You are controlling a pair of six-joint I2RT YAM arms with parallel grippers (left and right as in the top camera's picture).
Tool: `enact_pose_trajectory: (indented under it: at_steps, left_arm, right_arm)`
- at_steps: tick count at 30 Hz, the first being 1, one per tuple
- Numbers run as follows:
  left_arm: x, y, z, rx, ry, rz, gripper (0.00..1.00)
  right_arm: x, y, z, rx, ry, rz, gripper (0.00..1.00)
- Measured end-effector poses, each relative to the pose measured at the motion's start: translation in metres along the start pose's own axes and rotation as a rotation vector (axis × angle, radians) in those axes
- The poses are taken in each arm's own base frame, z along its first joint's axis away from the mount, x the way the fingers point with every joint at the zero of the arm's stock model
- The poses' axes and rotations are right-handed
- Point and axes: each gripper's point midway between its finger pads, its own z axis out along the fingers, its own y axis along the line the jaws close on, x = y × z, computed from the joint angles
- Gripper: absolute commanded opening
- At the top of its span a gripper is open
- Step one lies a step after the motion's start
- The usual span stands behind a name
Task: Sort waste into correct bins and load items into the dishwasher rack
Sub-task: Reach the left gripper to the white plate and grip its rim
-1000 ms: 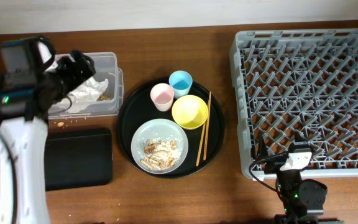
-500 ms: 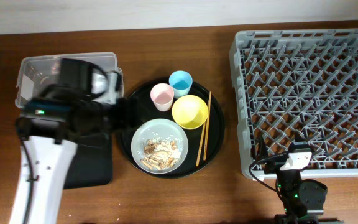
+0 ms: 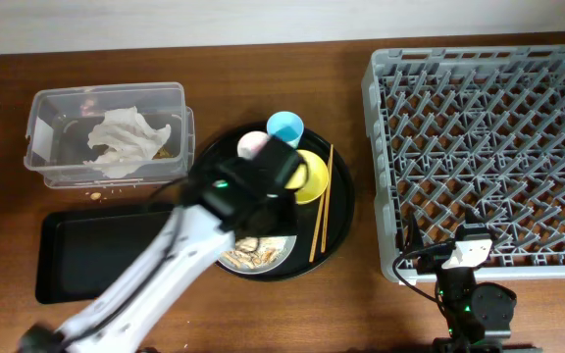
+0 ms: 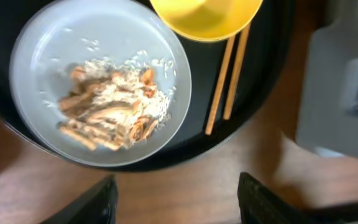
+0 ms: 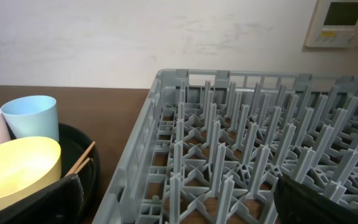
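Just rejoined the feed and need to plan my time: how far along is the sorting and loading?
Done: the napkin lies in the clear box. In hand: nothing; the left hand hovers open and empty near the plate of food scraps. Left: scraps to bin, then plate, yellow bowl, chopsticks, pink cup and blue cup into the empty rack.

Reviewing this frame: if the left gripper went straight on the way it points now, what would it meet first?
Most likely the pale grey plate holding the food scraps, or the round black tray just beside it. The left gripper is open and aimed downward there; depth is unclear.
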Motion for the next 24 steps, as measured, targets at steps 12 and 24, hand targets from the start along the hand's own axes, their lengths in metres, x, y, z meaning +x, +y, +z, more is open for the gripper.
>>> enact_pose_trajectory:
  at_steps: [12, 24]
  left_arm:
    - [0.013, -0.013, 0.11, -0.144, 0.142, 0.04, 0.57]
    - [0.005, -0.015, 0.145, -0.168, 0.12, 0.022, 0.47]
  right_arm:
    - [0.0, 0.0, 0.0, 0.0, 0.0, 0.0, 0.99]
    - [0.0, 0.0, 0.0, 0.0, 0.0, 0.0, 0.99]
